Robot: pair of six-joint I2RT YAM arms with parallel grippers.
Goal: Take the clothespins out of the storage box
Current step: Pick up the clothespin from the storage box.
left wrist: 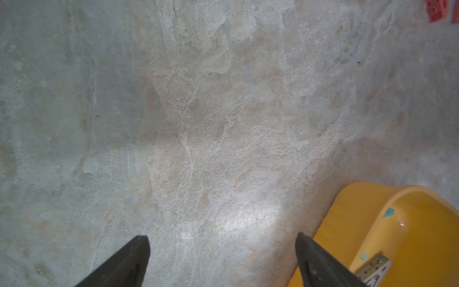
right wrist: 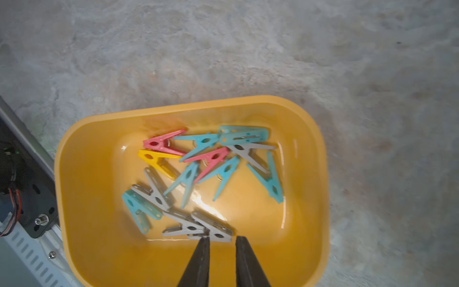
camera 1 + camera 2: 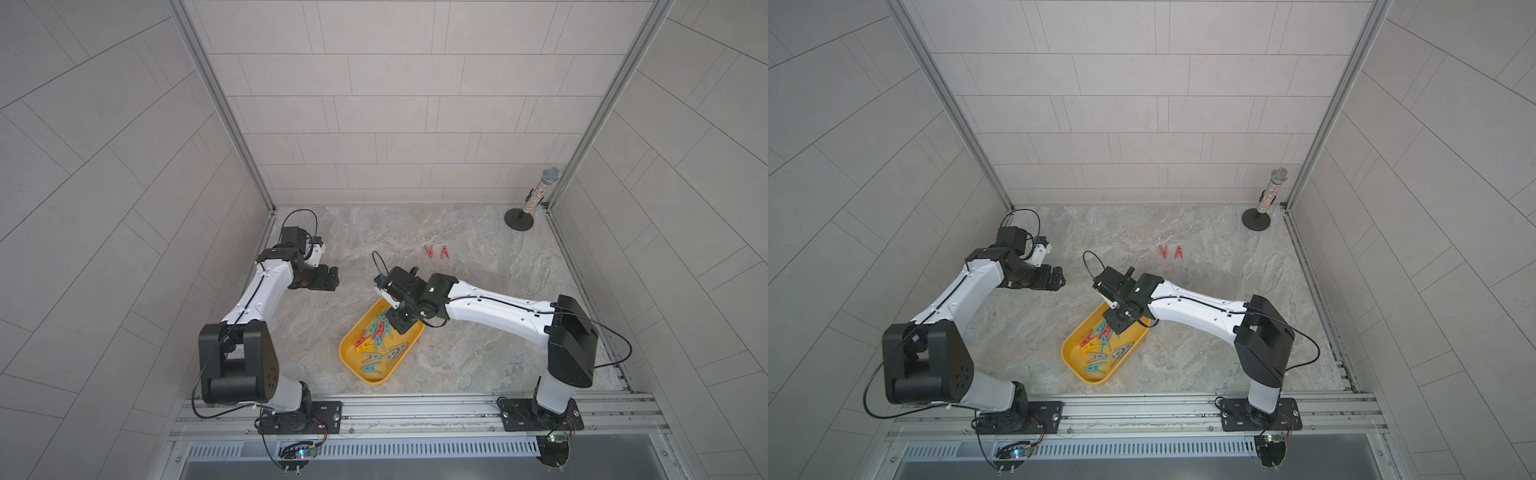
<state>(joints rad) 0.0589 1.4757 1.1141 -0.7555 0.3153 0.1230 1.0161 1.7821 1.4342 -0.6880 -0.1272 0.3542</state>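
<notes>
Yellow box [image 3: 371, 376] sits on the table [image 3: 478, 361] in a top view. It's full of pegs [image 3: 378, 345], with two red pegs [image 3: 436, 252] lying well beyond it.

Left wrist: left tool [image 1: 221, 236] is spread wide and empty over bare table.

Right wrist: right tool [image 2: 222, 238] is inside the box, barely apart, with nothing between. One tip is right at a grey peg [image 2: 211, 227].

The left gripper [image 1: 221, 237] gapes wide over the marbled table [image 1: 198, 111]. The storage box [image 1: 360, 223] fills one frame corner, red clothespins [image 1: 437, 10] another.
</notes>
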